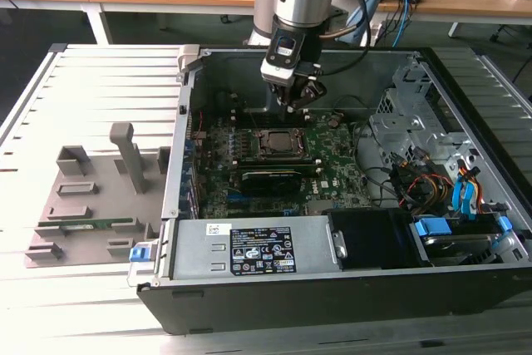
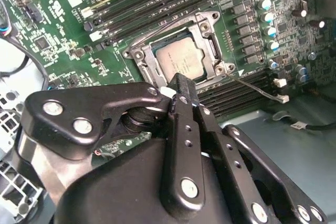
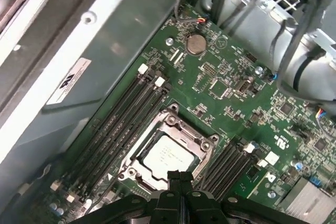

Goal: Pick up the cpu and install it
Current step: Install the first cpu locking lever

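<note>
An open computer case is laid on a slatted table. Inside it, a green motherboard is seen, and a grey power supply is set along the wall nearest the camera. A coin battery is mounted near the ends of the memory slots. A grey fixture is placed just beside the case, on the exterior view's left.

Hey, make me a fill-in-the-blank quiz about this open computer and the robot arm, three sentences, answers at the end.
1. The cpu lies in the socket frame on the ____ motherboard.
2. The end effector hovers just over the cpu, holding nothing, and it is ____.
3. The grey fixture stands on the exterior view's ____ of the computer case.

Missing words: green; shut; left.
</note>
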You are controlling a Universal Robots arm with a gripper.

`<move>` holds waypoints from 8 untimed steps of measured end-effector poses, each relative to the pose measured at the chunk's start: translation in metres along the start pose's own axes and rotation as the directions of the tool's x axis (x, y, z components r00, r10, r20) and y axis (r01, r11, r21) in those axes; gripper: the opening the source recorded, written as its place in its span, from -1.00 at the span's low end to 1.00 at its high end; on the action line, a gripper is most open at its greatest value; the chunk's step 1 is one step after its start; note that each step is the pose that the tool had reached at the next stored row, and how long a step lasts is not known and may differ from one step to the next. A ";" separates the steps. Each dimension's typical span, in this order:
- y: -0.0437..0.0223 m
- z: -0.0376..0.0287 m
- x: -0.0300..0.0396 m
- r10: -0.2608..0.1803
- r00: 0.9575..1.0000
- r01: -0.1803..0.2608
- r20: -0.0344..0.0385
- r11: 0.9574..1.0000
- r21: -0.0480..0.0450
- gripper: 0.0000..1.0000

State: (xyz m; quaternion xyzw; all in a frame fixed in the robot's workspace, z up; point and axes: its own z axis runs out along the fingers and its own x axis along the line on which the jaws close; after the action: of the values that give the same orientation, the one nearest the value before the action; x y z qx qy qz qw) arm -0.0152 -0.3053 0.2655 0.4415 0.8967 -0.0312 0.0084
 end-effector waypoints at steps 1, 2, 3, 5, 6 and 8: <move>0.0000 0.0000 0.0000 -0.027 1.000 0.027 0.001 1.000 -0.001 -0.79; 0.0000 0.0000 0.0000 -0.041 0.999 0.041 0.002 0.999 -0.002 -0.79; 0.0000 0.0000 0.0000 -0.070 0.998 0.070 0.004 0.998 -0.003 -0.79; 0.0000 0.0000 0.0000 -0.108 0.994 0.108 0.005 0.994 -0.004 -0.79; 0.0000 0.0000 0.0000 -0.123 0.992 0.123 0.006 0.992 -0.005 -0.79; 0.0000 0.0000 0.0000 -0.163 0.987 0.163 0.008 0.987 -0.006 -0.79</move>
State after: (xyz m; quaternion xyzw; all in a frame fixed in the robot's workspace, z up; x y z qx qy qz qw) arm -0.0152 -0.3053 0.2655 0.3663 0.9299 -0.0304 0.0109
